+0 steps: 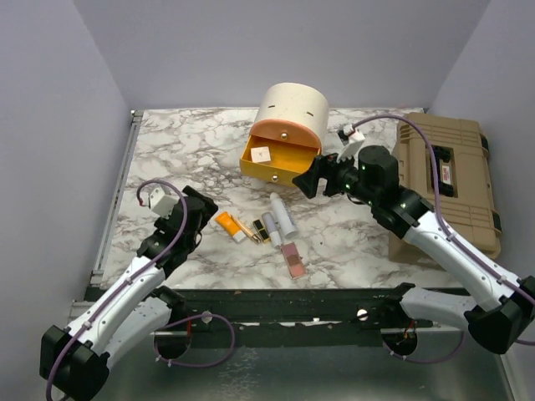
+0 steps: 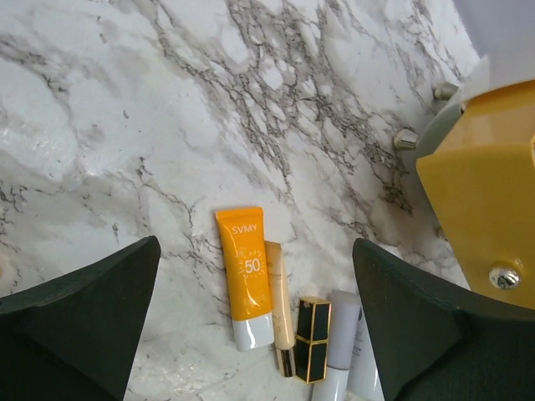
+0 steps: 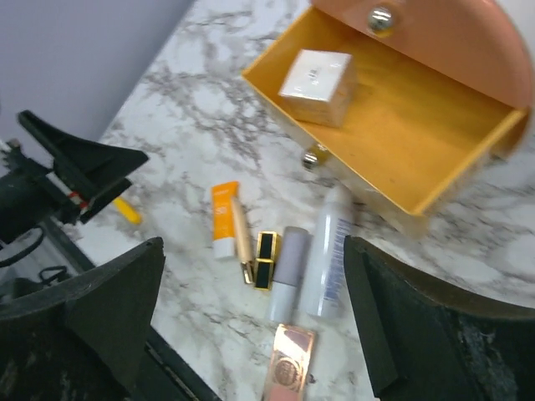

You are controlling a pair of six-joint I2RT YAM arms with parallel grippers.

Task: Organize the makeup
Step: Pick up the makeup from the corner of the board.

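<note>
Left wrist: hand (image 2: 255,246) near orange tube (image 2: 244,288)

pink palette (image 3: 288,364) out of view below, white tube (image 2: 341,334) lower end cropped

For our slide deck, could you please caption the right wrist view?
Open right tool hovering over the makeup row, beside an orange drawer holding a white box.

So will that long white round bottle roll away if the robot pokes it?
Probably yes. The long white round bottle lies on its side on the smooth marble table, so a sideways nudge would likely roll it. The shorter pale grey tube beside it might stop it one way. It looks like smooth plastic, so perhaps slippery.
</note>
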